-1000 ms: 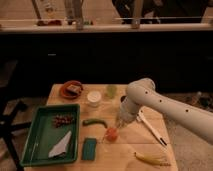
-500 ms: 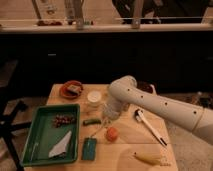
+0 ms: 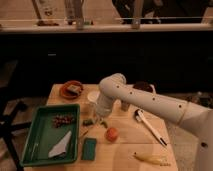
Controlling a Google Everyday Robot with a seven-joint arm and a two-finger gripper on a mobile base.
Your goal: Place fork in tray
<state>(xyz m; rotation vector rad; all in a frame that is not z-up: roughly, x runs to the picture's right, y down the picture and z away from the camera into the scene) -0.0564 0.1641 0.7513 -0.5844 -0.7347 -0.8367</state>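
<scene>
The gripper (image 3: pixel 93 118) hangs low over the table (image 3: pixel 127 146), just beside the tray's (image 3: pixel 30 141) right rim; whether it grips anything cannot be told.

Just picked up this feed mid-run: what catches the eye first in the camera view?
The white robot arm reaches in from the right across the wooden table, with its gripper low beside the right rim of the green tray. The tray holds a white folded napkin. A round orange fruit and a banana lie on the table to its right.
</scene>
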